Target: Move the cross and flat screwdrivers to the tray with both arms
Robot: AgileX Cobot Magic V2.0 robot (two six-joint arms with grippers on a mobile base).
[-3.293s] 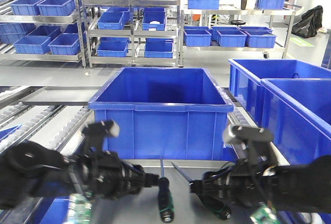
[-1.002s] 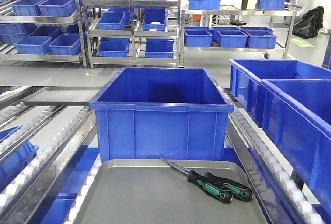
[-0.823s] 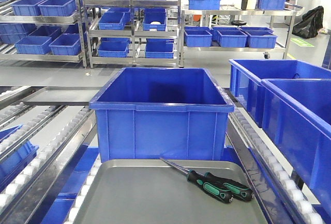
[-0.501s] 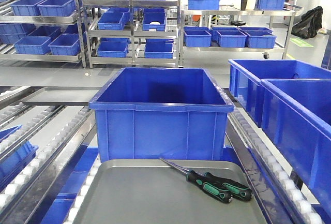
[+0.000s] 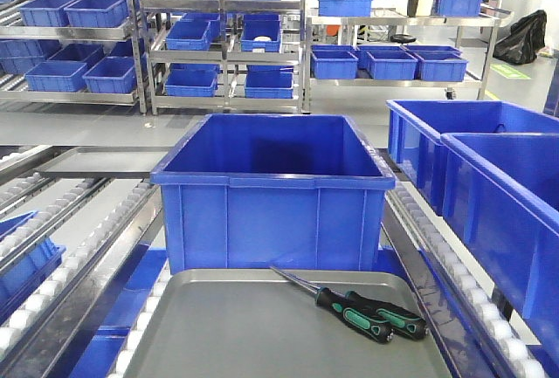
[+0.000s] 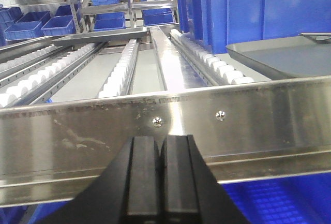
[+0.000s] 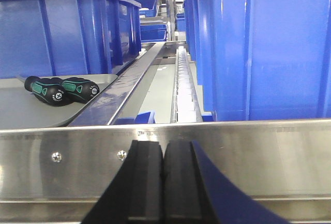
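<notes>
A: Start with the claws. In the left wrist view the left gripper [image 6: 160,175] sits at the bottom centre, its two black fingers pressed flat together with nothing between them.

B: And past it?

A: A brushed steel crossbar [image 6: 165,125] spans the frame; beyond it white roller lanes [image 6: 120,71] run back. At the right edge is a corner of the wide shallow grey metal tray [image 6: 282,58], with a deep blue plastic bin [image 6: 248,9] behind it.

B: The right wrist view?

A: Much alike: the right gripper [image 7: 163,180] at bottom centre, black fingers closed against each other and gripping nothing. At middle left, the two slim screwdrivers with black-and-green handles [image 7: 62,90] lie side by side, touching, on the tray [image 7: 31,113], butt ends toward the camera.

B: And the front view?

A: No arm appears there. The tray [image 5: 227,330] fills the lower centre, just in front of the blue bin [image 5: 272,195]. The screwdrivers [image 5: 371,317] rest in its right part, handles toward lower right, a thin shaft pointing to upper left. More blue bins [image 5: 489,186] stand at right.
</notes>
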